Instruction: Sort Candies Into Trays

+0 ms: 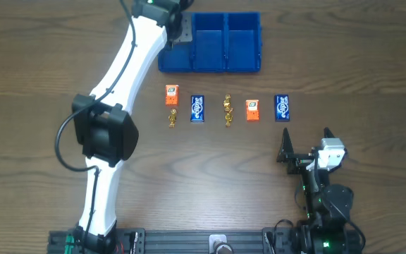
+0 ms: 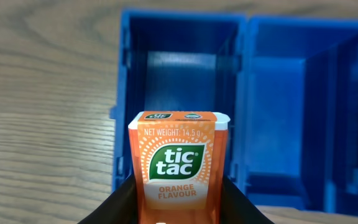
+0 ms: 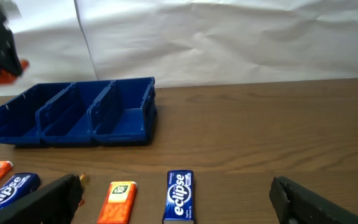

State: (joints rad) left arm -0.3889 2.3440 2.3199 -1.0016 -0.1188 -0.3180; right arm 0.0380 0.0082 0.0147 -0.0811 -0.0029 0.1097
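Note:
My left gripper [image 1: 173,20] is shut on an orange mint box [image 2: 180,165], holding it upright above the leftmost compartment [image 2: 179,74] of the blue three-bin tray [image 1: 225,44]. In the right wrist view the same box [image 3: 4,76] hangs over the tray's far end [image 3: 17,115]. On the table below the tray lies a row of candies: an orange box [image 1: 171,94], a blue gum pack [image 1: 197,108], gold-wrapped sweets [image 1: 173,118] [image 1: 228,111], another orange box [image 1: 252,110] and a second blue pack [image 1: 282,107]. My right gripper [image 1: 285,148] is open just short of the row's right end.
The middle compartment [image 2: 303,93] and the right one [image 1: 244,35] hold nothing I can see. Bare wooden table [image 1: 344,63] stretches to the right of the tray and in front of the candy row. A white sheet [image 3: 229,37] hangs behind the table.

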